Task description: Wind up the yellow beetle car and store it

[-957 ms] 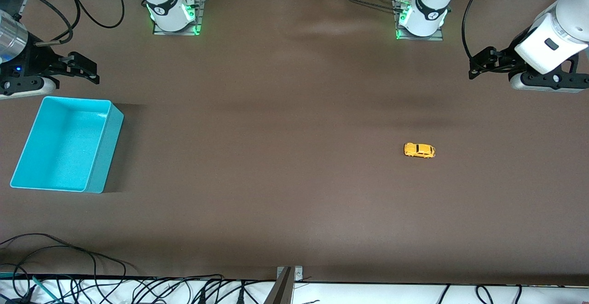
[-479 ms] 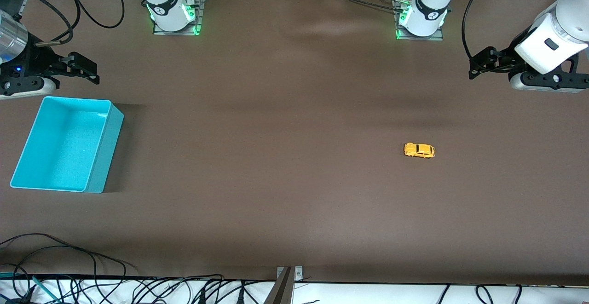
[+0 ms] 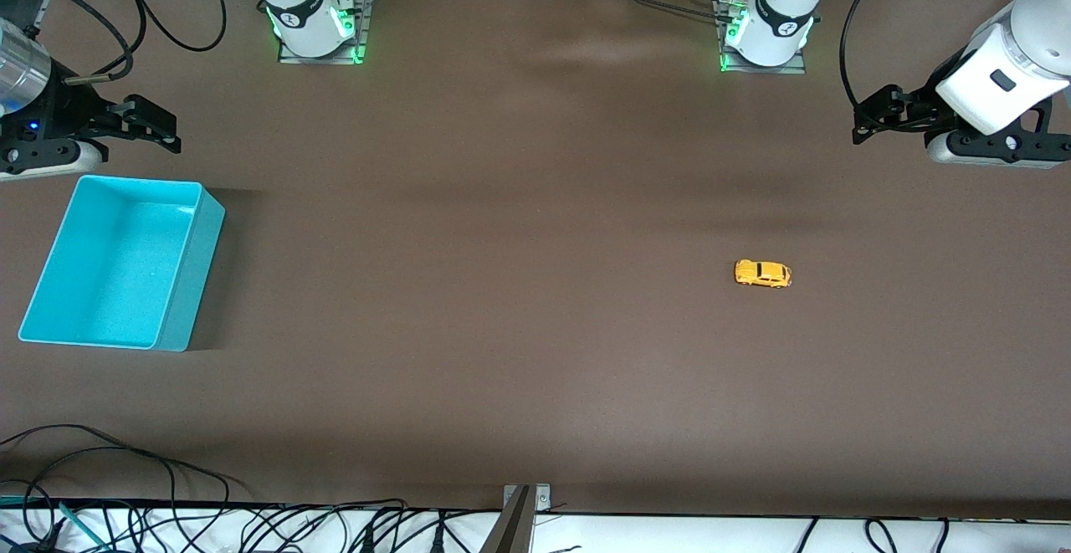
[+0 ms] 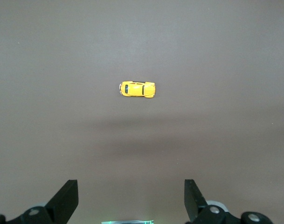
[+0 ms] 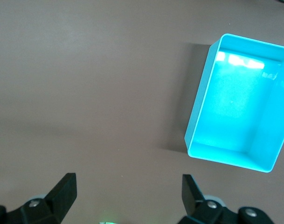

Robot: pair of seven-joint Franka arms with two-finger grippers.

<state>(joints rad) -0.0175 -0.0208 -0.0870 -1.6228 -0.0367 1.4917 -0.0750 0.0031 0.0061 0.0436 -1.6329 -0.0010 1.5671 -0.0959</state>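
The yellow beetle car sits on its wheels on the brown table, toward the left arm's end; it also shows in the left wrist view. The turquoise bin stands empty at the right arm's end and shows in the right wrist view. My left gripper hangs open and empty high over the table toward its own end, well away from the car; its fingers stand wide apart. My right gripper is open and empty, high above the table to one side of the bin; its fingers stand wide apart.
The arm bases stand along the table's edge farthest from the front camera. Loose cables lie at the table's nearest edge, and a metal bracket sticks up at its middle.
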